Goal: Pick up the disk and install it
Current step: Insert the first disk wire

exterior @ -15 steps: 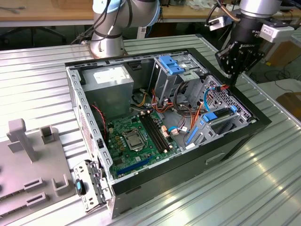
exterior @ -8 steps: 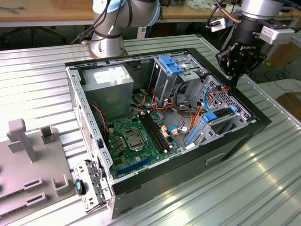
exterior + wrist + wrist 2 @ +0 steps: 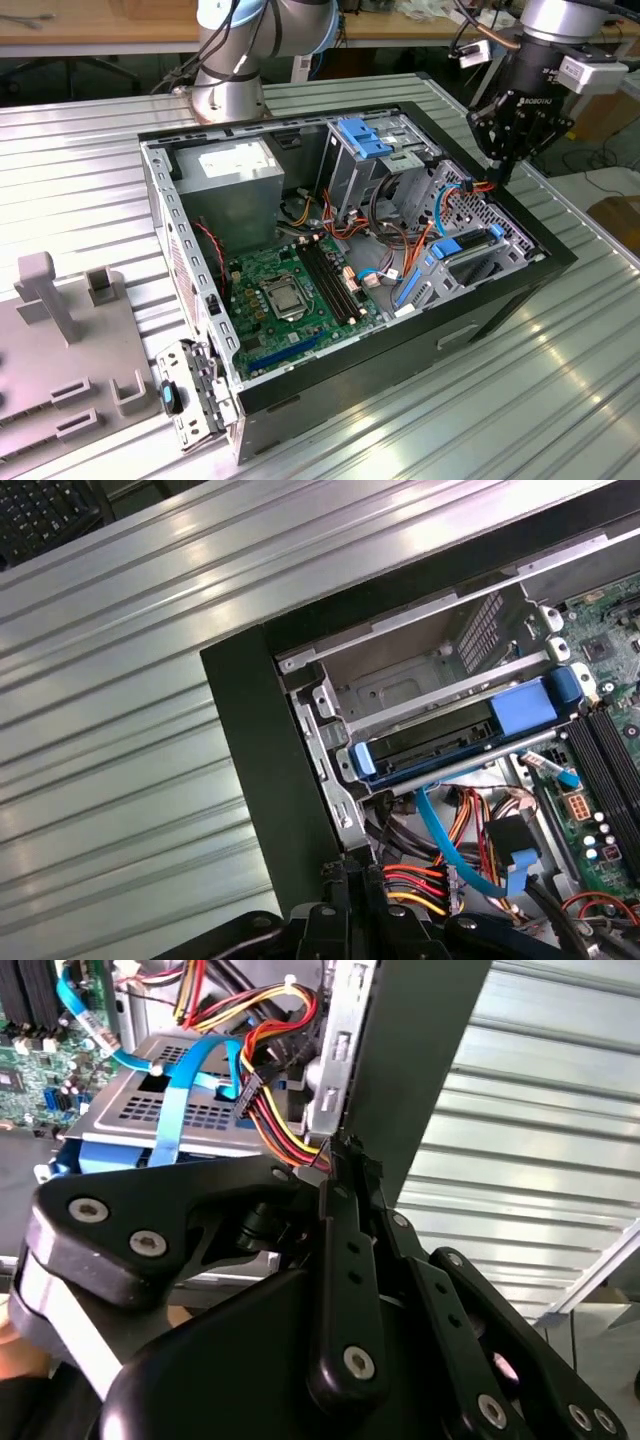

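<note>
Exterior view: gripper closed on the red-and-yellow wires at two o'clock above the open computer case on the bench. First wrist view: disk seated inside the case's metal drive cage, cables just beside.

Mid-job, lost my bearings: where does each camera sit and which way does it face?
Exterior view: off the arm, raised, looking down into the open computer case; shows the arm and the tool at the case's rim on the exterior view's right.
Second wrist view: on the wrist, looking along the tool toward a metal drive cage.
First wrist view: on the wrist, looking past the tool at the disk in a bay.
Shared: both wrist views show the red-and-yellow wires.
</note>
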{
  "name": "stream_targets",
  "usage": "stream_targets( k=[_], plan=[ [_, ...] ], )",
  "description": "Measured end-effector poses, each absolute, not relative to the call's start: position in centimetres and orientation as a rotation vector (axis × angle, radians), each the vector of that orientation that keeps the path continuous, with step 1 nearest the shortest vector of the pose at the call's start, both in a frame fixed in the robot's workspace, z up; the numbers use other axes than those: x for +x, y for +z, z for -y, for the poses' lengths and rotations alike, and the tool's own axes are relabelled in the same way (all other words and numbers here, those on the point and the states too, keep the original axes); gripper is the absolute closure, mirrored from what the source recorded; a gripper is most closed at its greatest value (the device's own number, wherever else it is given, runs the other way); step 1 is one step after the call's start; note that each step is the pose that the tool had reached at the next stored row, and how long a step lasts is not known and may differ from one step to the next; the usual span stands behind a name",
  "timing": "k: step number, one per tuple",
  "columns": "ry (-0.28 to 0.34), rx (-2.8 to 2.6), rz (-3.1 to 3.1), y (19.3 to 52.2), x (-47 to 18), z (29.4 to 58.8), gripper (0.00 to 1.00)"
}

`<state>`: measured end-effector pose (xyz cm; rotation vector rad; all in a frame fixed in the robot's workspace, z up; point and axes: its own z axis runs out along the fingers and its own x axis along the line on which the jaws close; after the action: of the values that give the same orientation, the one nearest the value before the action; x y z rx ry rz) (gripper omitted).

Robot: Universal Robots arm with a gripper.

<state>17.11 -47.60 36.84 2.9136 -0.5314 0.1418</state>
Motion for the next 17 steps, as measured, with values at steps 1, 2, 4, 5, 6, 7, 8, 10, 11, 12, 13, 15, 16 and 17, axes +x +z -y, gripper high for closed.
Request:
stream_targets(
  k=[1, 2, 4, 5, 6, 7, 8, 10, 11, 12, 13, 15, 16, 17],
  plan=[
    [0.141, 2.912, 0.540, 36.75, 17.29, 47.55, 0.83],
    [0.140, 2.909, 0.550, 36.73, 17.29, 47.55, 0.83],
    [0.136, 2.900, 0.590, 36.69, 17.28, 47.55, 0.83],
    [0.135, 2.897, 0.605, 36.67, 17.26, 47.55, 0.83],
    [0.134, 2.894, 0.617, 36.66, 17.25, 47.55, 0.83],
    [0.132, 2.889, 0.636, 36.64, 17.24, 47.54, 0.83],
    [0.129, 2.881, 0.668, 36.61, 17.21, 47.55, 0.83],
    [0.125, 2.869, 0.715, 36.59, 17.15, 47.55, 0.83],
    [0.123, 2.863, 0.736, 36.59, 17.13, 47.55, 0.83],
    [0.122, 2.860, 0.746, 36.59, 17.12, 47.54, 0.83],
    [0.121, 2.857, 0.758, 36.59, 17.10, 47.55, 0.83],
    [0.118, 2.848, 0.786, 36.59, 17.08, 47.54, 0.83],
    [0.116, 2.843, 0.802, 36.59, 17.07, 47.54, 0.83],
    [0.114, 2.837, 0.823, 36.58, 17.04, 47.55, 0.83]
  ],
)
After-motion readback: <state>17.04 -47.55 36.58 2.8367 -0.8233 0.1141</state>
